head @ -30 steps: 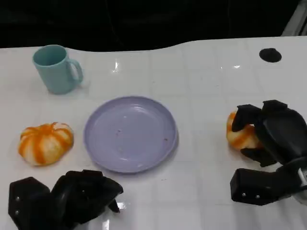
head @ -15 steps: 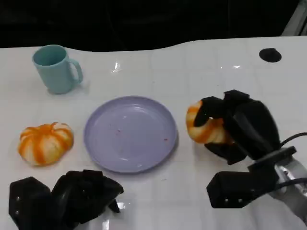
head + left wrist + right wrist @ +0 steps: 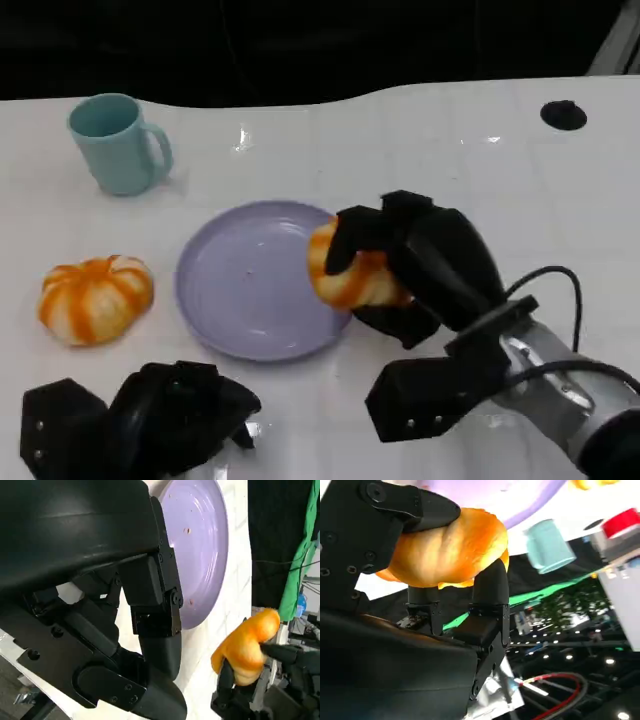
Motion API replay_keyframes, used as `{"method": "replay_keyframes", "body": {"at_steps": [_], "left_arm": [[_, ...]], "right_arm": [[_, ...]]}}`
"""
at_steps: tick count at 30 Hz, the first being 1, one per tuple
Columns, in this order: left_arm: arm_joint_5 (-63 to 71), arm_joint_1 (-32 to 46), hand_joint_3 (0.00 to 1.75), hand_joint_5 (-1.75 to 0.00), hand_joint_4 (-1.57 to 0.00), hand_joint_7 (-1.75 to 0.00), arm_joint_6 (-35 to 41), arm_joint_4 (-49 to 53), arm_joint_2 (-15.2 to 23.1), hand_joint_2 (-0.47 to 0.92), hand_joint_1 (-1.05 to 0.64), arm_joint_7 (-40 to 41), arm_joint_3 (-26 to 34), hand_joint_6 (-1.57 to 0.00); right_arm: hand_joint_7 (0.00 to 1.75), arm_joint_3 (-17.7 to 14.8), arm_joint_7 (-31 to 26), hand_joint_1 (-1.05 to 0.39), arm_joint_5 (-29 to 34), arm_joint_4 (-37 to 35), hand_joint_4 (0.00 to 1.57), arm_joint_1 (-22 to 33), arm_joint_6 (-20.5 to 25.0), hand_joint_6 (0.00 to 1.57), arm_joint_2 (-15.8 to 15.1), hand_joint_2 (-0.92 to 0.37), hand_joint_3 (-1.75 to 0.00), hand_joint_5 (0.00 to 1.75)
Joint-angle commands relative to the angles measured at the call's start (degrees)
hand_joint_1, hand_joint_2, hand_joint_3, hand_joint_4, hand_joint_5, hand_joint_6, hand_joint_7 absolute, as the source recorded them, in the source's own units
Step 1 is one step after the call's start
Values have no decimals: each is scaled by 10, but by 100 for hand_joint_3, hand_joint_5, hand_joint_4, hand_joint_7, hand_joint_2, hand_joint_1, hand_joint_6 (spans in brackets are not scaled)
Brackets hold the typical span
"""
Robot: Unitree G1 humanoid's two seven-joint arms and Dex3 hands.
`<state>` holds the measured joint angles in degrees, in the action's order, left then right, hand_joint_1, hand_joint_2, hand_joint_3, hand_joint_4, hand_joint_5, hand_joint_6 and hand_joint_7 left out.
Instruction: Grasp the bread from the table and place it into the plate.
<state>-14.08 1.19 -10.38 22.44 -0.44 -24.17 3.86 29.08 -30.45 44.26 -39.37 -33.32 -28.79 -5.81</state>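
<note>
My right hand (image 3: 420, 265) grips an orange-and-white bread roll (image 3: 350, 275) and holds it over the right rim of the lavender plate (image 3: 250, 290). The right wrist view has the same roll (image 3: 450, 550) clamped between black fingers (image 3: 490, 592), with the plate's edge (image 3: 530, 500) beyond it. A second orange-striped bread (image 3: 95, 298) lies on the table left of the plate. My left hand (image 3: 150, 415) hovers near the table's front edge with its fingers curled in and nothing in them. From the left wrist view I see that hand (image 3: 125, 615), the plate (image 3: 200, 545) and the held roll (image 3: 247, 645).
A teal mug (image 3: 118, 143) stands at the back left. A small black disc (image 3: 564, 114) lies at the back right. The white table (image 3: 450, 170) ends in a dark edge at the back.
My right hand has carried the roll from the table's right side leftward to above the plate's right rim. The left hand has stayed put.
</note>
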Motion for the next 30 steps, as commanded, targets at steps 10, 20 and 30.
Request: {"method": "replay_keyframes", "body": {"at_steps": [10, 20, 30], "left_arm": [[3, 14, 30, -149, -91, -36, 15, -11, 8, 60, -105, 4, -5, -153], [2, 11, 32, -151, -89, -35, 10, -5, 6, 59, -105, 4, -4, -153], [8, 11, 34, -150, -89, -35, 9, -7, 6, 57, -105, 9, -7, -154]], "right_arm": [[157, 34, -39, -13, 12, -141, 99, -97, 5, 84, 79, -31, -137, 175], [103, 28, -33, -14, -15, -238, 79, -142, -16, 80, 114, -44, -98, 152], [1, 45, 86, -57, -10, -205, 6, -142, 40, 35, 98, -91, -18, 43]]}}
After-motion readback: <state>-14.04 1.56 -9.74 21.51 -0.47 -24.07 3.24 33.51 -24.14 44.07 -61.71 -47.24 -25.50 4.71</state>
